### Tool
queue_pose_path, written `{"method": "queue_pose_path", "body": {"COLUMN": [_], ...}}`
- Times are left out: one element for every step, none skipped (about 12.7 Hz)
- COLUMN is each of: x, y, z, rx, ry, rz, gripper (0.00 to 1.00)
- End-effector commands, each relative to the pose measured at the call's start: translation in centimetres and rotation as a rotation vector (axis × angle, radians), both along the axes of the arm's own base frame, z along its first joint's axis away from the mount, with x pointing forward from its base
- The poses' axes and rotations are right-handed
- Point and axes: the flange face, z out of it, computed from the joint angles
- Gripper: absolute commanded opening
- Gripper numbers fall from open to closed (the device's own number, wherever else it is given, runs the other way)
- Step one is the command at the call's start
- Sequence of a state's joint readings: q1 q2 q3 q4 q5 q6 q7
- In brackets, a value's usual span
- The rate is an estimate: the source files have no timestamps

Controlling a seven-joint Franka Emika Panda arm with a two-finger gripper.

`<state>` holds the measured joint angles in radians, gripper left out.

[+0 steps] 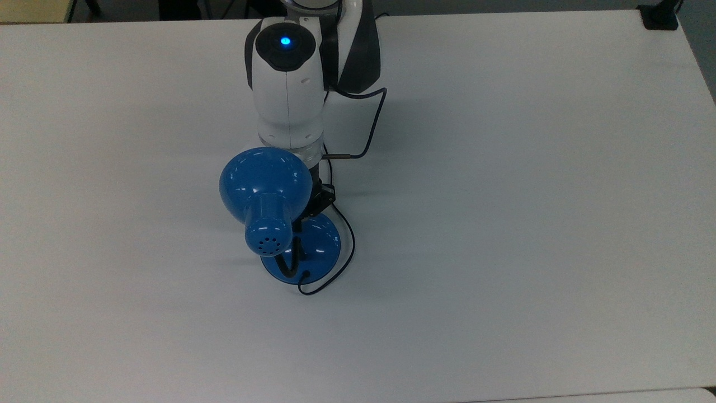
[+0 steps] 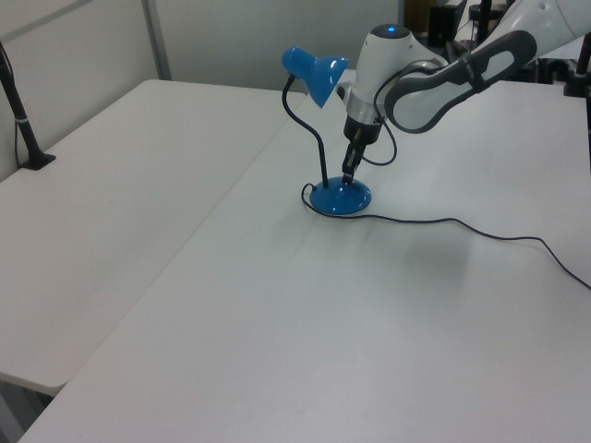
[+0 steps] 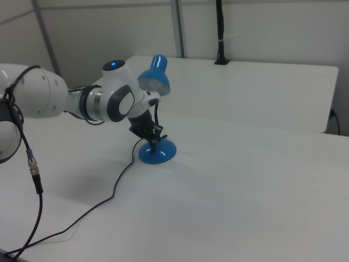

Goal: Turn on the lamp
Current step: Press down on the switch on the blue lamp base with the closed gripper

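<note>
The lamp stands mid-table and gives no light. Its blue shade (image 1: 264, 182) and vented cap (image 1: 268, 238) lean over the round blue base (image 1: 321, 243). The lamp shows in the left view with its shade (image 2: 316, 74) above the base (image 2: 340, 197), and in the right view as shade (image 3: 155, 76) and base (image 3: 158, 153). My gripper (image 1: 302, 225) points straight down over the base beside the black gooseneck (image 2: 309, 134), fingers together, tip just above or touching the base surface (image 2: 347, 178) (image 3: 154, 140). The shade hides part of it from above.
The lamp's thin black cord (image 2: 462, 226) trails across the white table (image 1: 503, 224) and loops round the base (image 1: 351, 246). A black clamp post (image 2: 23, 129) stands on the neighbouring table; another clamp (image 1: 660, 15) sits at the top view's far right corner.
</note>
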<state>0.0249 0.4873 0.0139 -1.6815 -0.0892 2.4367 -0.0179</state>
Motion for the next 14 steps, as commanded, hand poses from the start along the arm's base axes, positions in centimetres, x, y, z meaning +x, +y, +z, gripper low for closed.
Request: {"method": "queue_pose_path", "body": {"x": [-0.6,-0.7,-1.0,-1.1,-1.2,-1.2,-1.2,-1.2,-1.2,-1.2,-1.2,-1.2,-1.1,-1.0], "y": [-0.3,-0.1,-0.3,-0.1,-0.1,0.0,0.0,-0.1,-0.1,-0.1,0.0,0.1,0.1,0.3], "z": [0.8,0.6,0.7,0.6,0.5,0.5,0.4,0.5,0.5,0.5,0.5,0.3,0.0,-0.7], "rx": [-0.005,-0.005,-0.008,-0.009,-0.009,-0.009,-0.009,-0.008,-0.008,-0.008,-0.008,-0.007,-0.008,-0.009], "ry": [0.027,0.031,0.054,0.065,0.068,0.068,0.070,0.068,0.068,0.068,0.069,0.071,0.072,0.074], "rz": [-0.003,-0.002,-0.002,-0.001,-0.002,0.000,-0.001,-0.003,-0.003,-0.004,-0.003,-0.006,-0.005,-0.002], "gripper": [0.00,0.00,0.00,0.00,0.00,0.00,0.00,0.00,0.00,0.00,0.00,0.00,0.00,0.00]}}
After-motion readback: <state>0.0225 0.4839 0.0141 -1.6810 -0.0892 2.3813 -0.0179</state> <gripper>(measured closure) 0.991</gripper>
